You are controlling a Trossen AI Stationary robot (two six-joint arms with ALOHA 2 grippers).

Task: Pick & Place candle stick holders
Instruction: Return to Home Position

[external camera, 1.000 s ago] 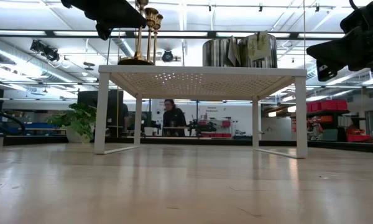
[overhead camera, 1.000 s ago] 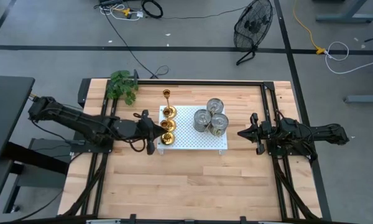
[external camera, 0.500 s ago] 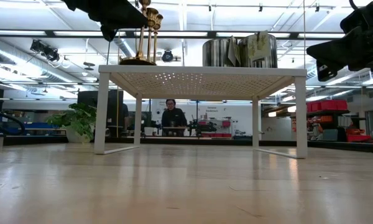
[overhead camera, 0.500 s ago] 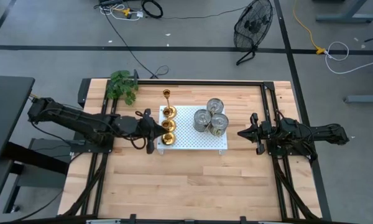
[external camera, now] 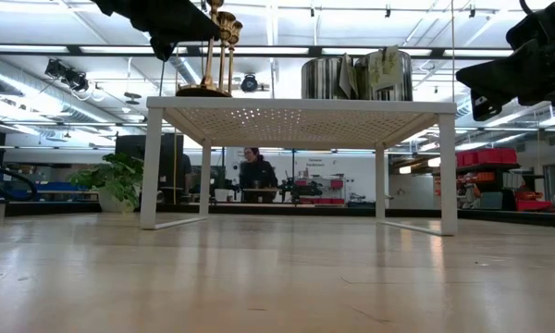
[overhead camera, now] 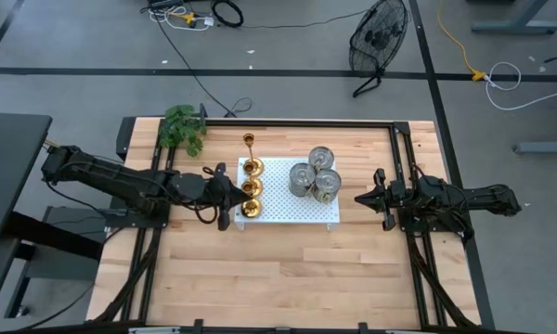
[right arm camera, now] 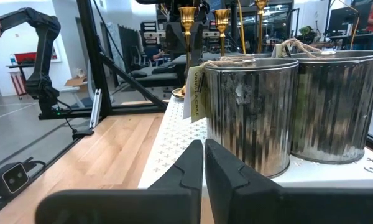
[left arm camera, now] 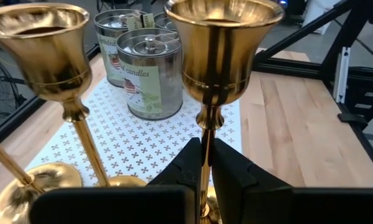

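The three candle stick holders (overhead camera: 251, 186) stand in a row at the left edge of the white shelf (overhead camera: 278, 209). The end holder (left arm camera: 222, 50) has its slim stem pinched btwn the near-shut fingers of your left gripper (left arm camera: 206, 144). Pull back w/o opening and you'd likely tip it into its neighbour (left arm camera: 46, 50) or off the edge. The right gripper (right arm camera: 202, 146), closed on nothing, waits by the candle tins (right arm camera: 252, 106).

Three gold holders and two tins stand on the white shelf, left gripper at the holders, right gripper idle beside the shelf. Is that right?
No: there are three tins, not two; the high view shows them clustered together. The rest holds: three gold holders on the white shelf, left gripper at them, right gripper idle beside the shelf.
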